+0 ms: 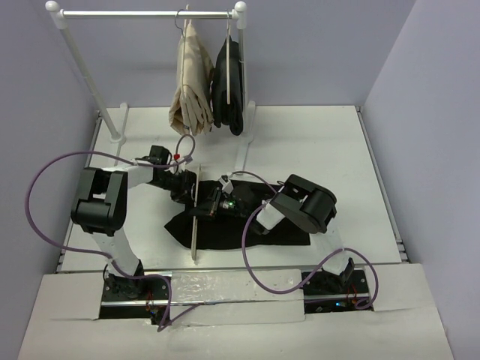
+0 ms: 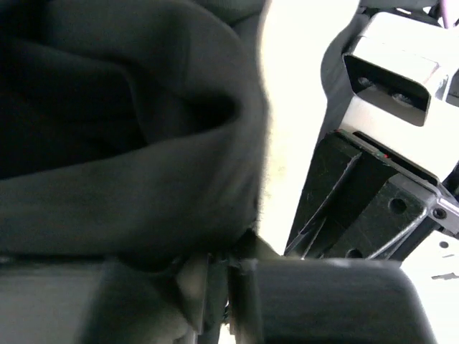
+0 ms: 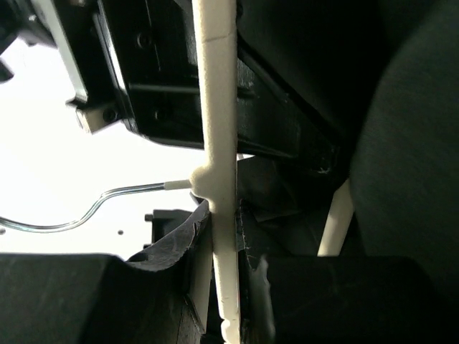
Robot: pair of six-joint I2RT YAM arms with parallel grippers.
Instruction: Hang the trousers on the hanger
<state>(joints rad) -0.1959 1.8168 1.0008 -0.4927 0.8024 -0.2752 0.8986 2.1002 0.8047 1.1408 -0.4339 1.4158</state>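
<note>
The black trousers point(image 1: 259, 229) lie spread out left to right on the table in front of the arms. The white hanger point(image 1: 195, 241) lies across their left end, its long bar running near to far. My right gripper point(image 1: 208, 202) is shut on the hanger's bar point(image 3: 218, 129), just below the junction with the metal hook point(image 3: 107, 202); the right wrist view shows the bar pinched between my fingers point(image 3: 224, 276). My left gripper point(image 1: 186, 193) is just left of the hanger, shut on a fold of the trousers point(image 2: 129, 150) at its fingertips point(image 2: 229, 269). The two grippers almost touch.
A white clothes rack point(image 1: 150, 13) stands at the back, holding beige trousers point(image 1: 191, 86) and a smaller black garment point(image 1: 231, 88) on their own hangers. Its base feet point(image 1: 244, 150) reach toward the work area. Purple cables point(image 1: 45, 180) loop beside both arms. Walls close in on both sides.
</note>
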